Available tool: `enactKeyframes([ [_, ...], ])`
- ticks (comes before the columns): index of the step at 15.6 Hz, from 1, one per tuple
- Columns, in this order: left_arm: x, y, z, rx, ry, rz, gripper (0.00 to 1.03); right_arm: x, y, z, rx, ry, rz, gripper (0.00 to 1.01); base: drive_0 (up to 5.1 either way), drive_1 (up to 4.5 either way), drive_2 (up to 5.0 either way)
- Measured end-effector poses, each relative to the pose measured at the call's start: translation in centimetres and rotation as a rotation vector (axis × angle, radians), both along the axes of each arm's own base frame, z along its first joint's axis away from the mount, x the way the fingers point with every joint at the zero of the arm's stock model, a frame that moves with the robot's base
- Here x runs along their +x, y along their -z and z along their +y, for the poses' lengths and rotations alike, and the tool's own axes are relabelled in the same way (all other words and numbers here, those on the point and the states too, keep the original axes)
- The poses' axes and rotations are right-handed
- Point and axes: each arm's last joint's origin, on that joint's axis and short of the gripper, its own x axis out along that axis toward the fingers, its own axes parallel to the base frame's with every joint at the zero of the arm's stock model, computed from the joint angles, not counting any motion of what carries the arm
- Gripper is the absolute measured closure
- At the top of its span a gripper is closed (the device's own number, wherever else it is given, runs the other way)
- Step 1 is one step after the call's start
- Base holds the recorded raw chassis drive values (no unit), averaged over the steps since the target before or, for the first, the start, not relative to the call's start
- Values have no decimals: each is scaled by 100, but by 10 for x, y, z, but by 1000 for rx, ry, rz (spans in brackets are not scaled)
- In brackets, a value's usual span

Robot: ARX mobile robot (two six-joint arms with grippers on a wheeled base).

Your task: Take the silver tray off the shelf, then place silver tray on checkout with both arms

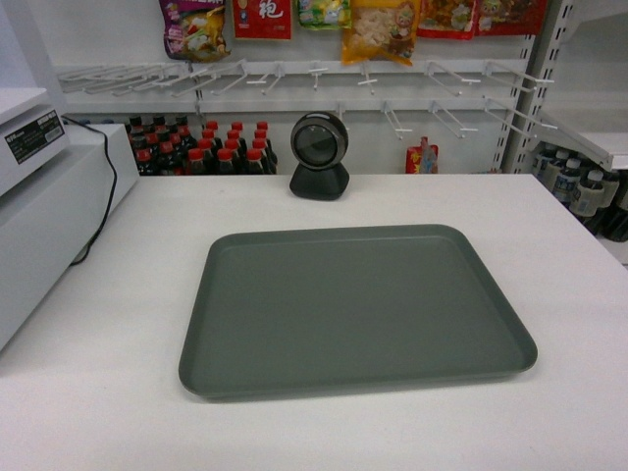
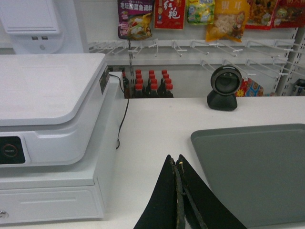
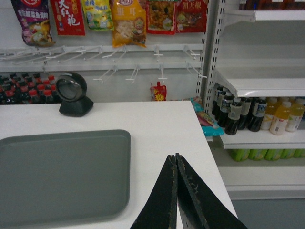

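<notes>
The checkout (image 1: 88, 392) carries the silver tray (image 1: 358, 309), lying flat at its middle, a black scanner (image 1: 319, 155) beyond it. The left gripper (image 2: 177, 160) sits back from the tray's near edge, fingers pressed together, holding nothing. The right gripper (image 3: 174, 157) sits back from it too, likewise closed and empty.

both pincers (image 2: 178, 162) (image 3: 176, 160) closed, empty

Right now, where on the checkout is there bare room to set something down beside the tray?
Bare checkout lies left of the silver tray up to the white register, and right of it to the counter edge. The back strip is tighter around the round scanner. Both grippers, left and right, sit with jaws shut at the near edge.
</notes>
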Motion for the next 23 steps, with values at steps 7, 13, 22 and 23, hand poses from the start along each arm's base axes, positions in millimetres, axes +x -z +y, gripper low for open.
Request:
enactKeyframes([
  [7, -9, -4, 0, 0, 0, -19, 102, -9, -4, 0, 0, 0, -13, 99, 0, 0, 0],
  [13, -19, -6, 0, 0, 0, -27, 102, -21, -7, 0, 0, 0, -25, 99, 0, 0, 0],
  [22, -30, -6, 0, 0, 0, -27, 102, -33, -7, 0, 0, 0, -28, 99, 0, 0, 0],
  [23, -32, -5, 0, 0, -1, -14, 102, -34, -7, 0, 0, 0, -29, 99, 0, 0, 0],
])
